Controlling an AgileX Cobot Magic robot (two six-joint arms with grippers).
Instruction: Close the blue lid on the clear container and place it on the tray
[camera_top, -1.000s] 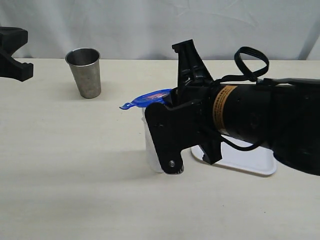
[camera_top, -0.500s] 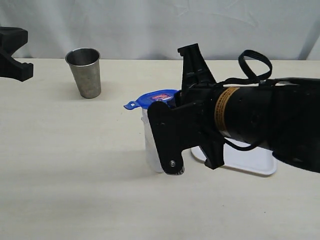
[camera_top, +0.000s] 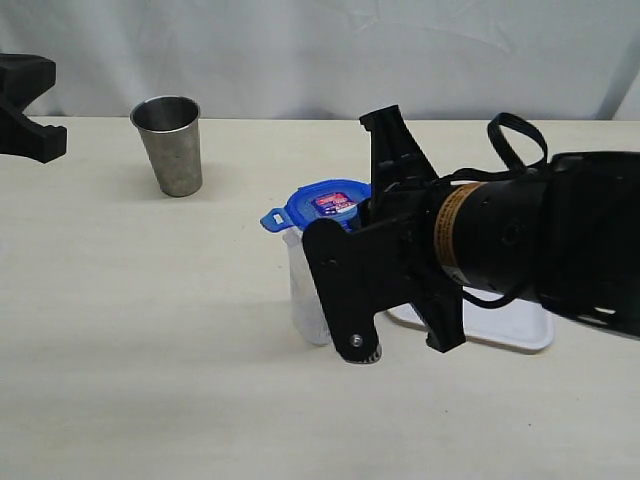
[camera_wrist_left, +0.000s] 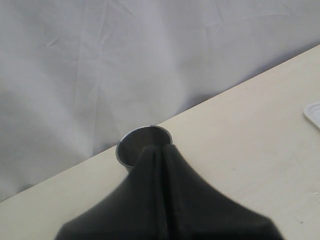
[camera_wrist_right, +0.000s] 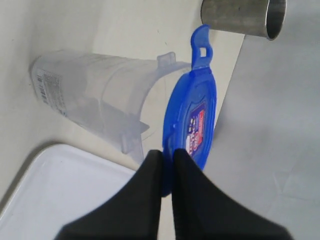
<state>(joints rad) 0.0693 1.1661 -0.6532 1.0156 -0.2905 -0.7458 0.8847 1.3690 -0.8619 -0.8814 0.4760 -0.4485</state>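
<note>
The blue lid (camera_top: 325, 204) with its red-and-white sticker lies nearly level over the open mouth of the clear container (camera_top: 304, 290), which stands upright on the table. My right gripper (camera_top: 366, 212) is shut on the lid's edge nearest the tray; the wrist view shows the lid (camera_wrist_right: 192, 117) pinched between both fingers (camera_wrist_right: 167, 159), with the container (camera_wrist_right: 90, 102) just under it. I cannot tell whether the lid touches the rim. The white tray (camera_top: 505, 325) lies beside the container, mostly hidden behind the right arm. My left gripper (camera_top: 50, 143) is shut and empty at the far left.
A steel cup (camera_top: 170, 145) stands at the back left, straight ahead of the left gripper's shut fingers (camera_wrist_left: 161, 152) in the left wrist view. A white cloth backdrop rises behind the table. The tray (camera_wrist_right: 60, 192) lies close beside the container's base.
My right gripper has carried the lid a little to the right and down, and the lid has turned from tilted to nearly level over the container's mouth. The left arm has not moved.
</note>
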